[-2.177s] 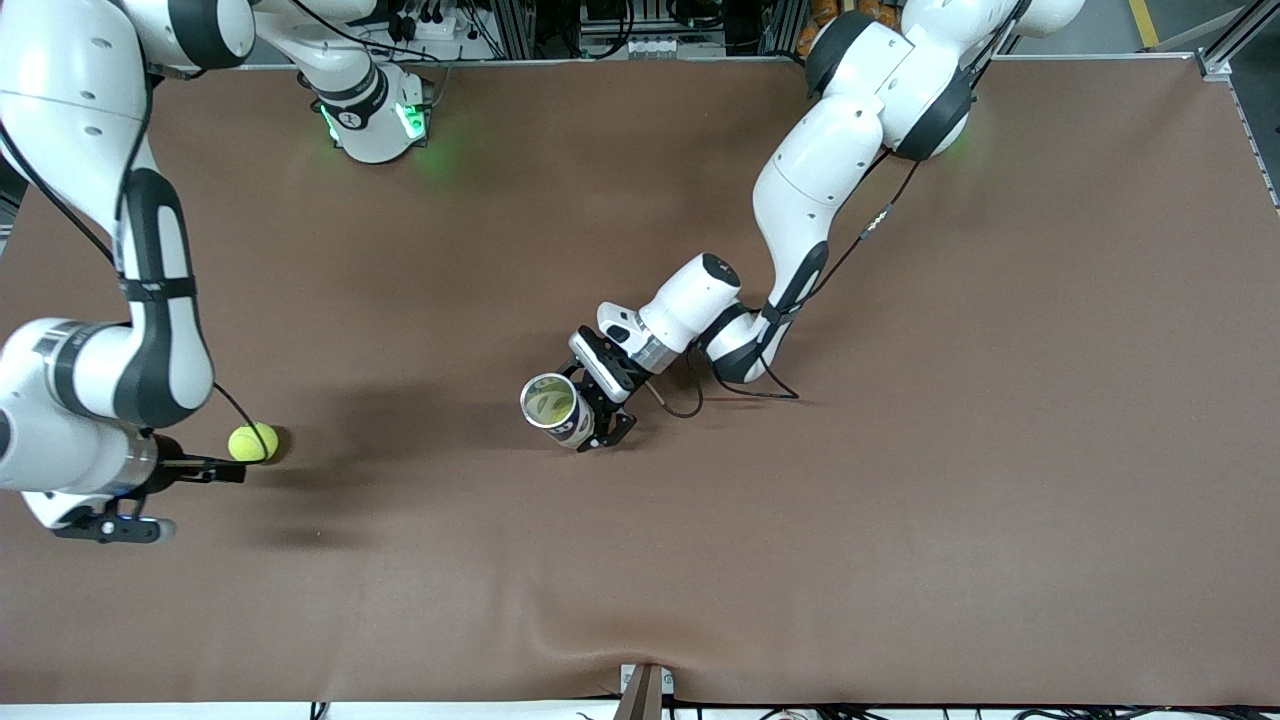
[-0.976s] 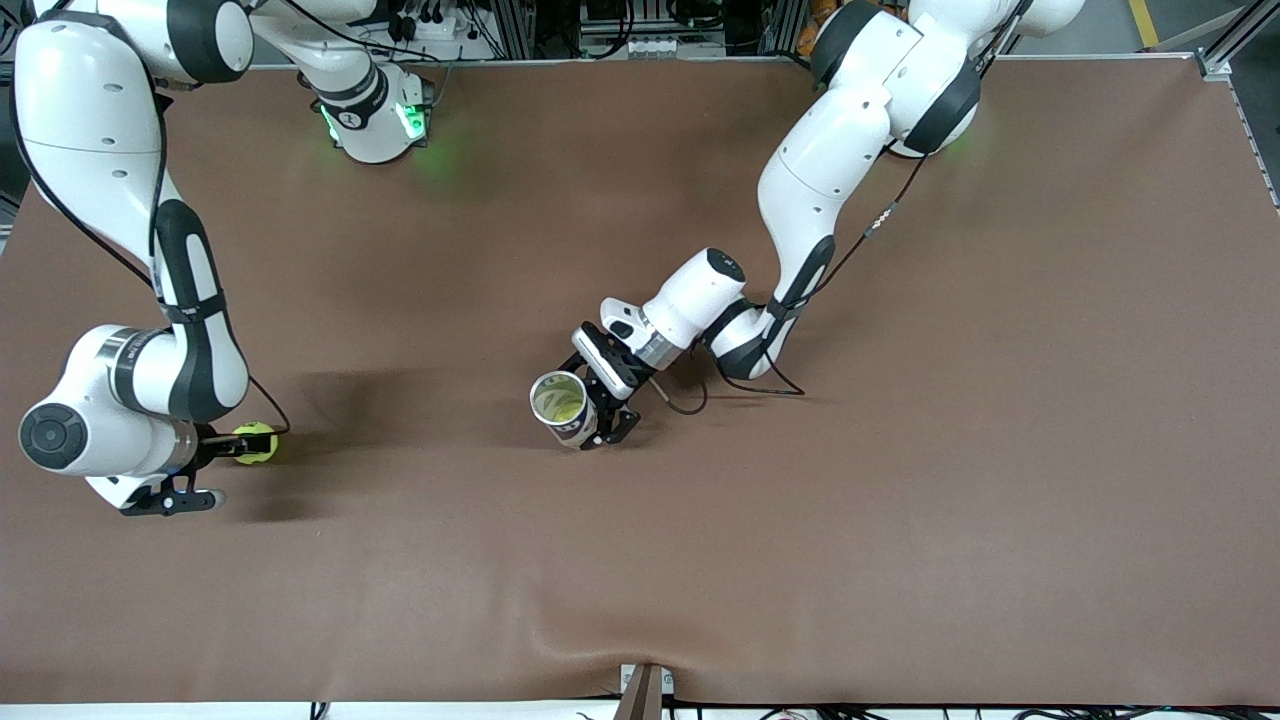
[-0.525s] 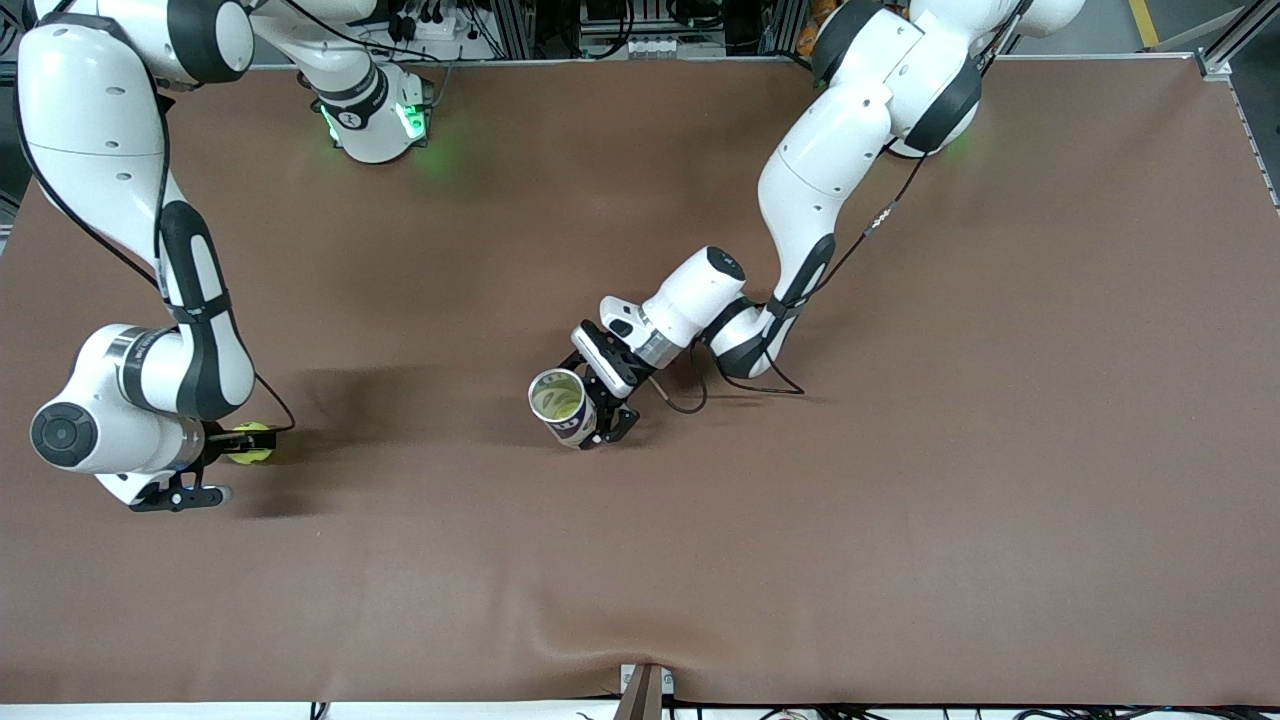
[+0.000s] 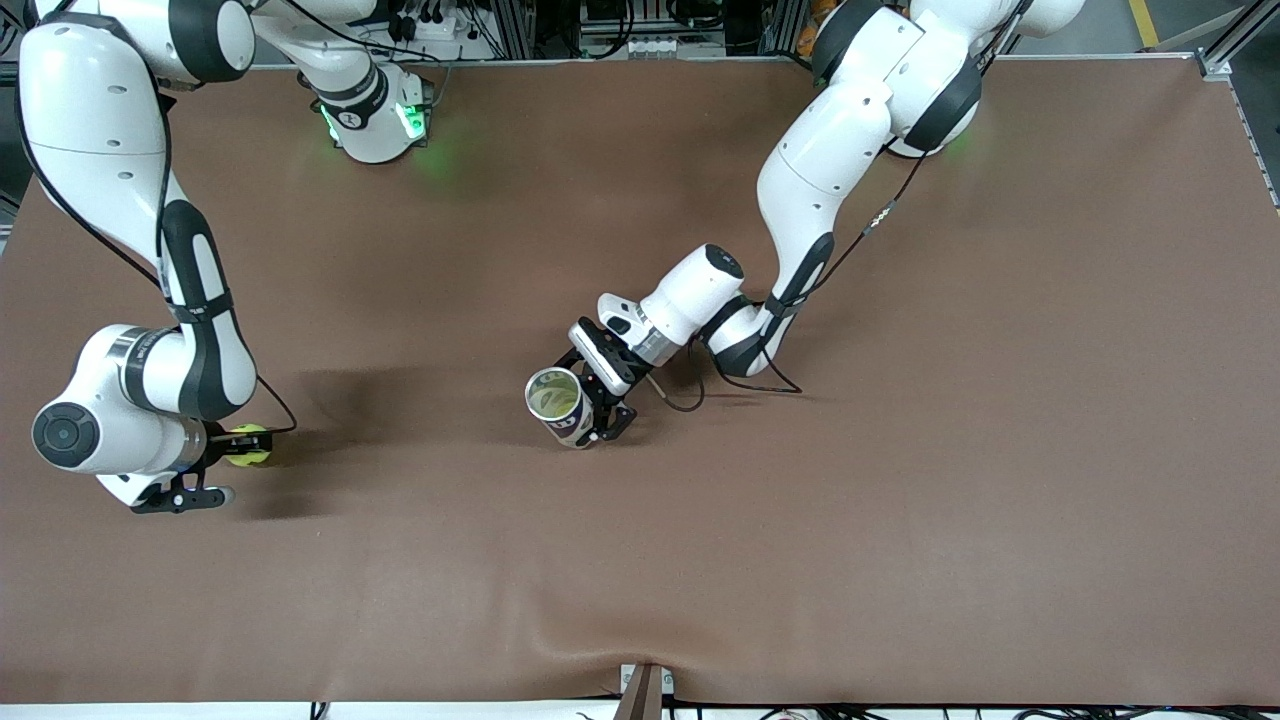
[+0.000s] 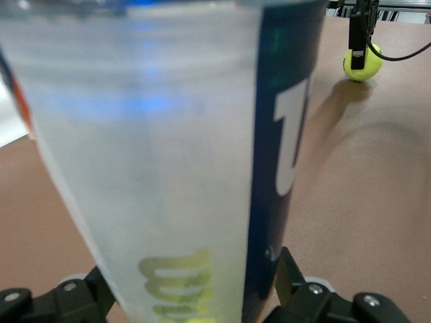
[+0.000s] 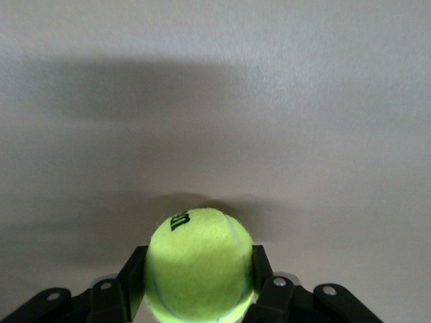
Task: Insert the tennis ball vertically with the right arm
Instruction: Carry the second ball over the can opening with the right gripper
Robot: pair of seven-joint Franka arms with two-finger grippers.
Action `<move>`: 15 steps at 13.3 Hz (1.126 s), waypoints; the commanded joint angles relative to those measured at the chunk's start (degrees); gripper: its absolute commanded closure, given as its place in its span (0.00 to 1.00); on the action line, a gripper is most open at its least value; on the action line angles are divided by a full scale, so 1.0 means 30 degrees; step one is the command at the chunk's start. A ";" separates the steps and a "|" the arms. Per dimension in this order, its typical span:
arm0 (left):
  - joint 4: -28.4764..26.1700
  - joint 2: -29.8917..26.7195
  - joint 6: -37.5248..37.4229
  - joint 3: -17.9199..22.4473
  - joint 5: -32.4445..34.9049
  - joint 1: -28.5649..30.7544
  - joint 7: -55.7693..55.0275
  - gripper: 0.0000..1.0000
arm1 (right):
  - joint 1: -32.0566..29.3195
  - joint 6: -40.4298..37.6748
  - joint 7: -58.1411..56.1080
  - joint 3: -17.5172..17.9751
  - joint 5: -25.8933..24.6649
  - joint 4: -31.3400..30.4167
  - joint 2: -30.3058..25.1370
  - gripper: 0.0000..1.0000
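Note:
A yellow-green tennis ball [image 4: 252,444] lies on the brown mat toward the right arm's end of the table. My right gripper [image 4: 238,446] is low at the mat, with one finger on each side of the ball. In the right wrist view the ball [image 6: 200,262] fills the space between the black fingers [image 6: 131,279]. My left gripper [image 4: 597,412] is shut on a clear tennis ball can [image 4: 556,400] near the table's middle. The can stands upright with its open mouth up. It fills the left wrist view [image 5: 155,148], where the ball [image 5: 362,62] shows small.
The right arm's base [image 4: 375,120] glows green at the table's edge farthest from the front camera. A black cable [image 4: 690,398] loops on the mat by the left wrist. The mat bulges at the edge nearest the front camera [image 4: 640,655].
The right arm has turned its wrist and lowered onto the ball, and its fingers now flank it. The ball has shifted slightly. The left arm with the can has barely moved.

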 commanded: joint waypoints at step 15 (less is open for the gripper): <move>-0.1118 -0.0948 0.0107 -0.0161 0.0292 0.0266 0.0109 0.06 | 0.6468 -0.9657 1.5261 0.0318 0.2734 0.5892 -0.4379 1.00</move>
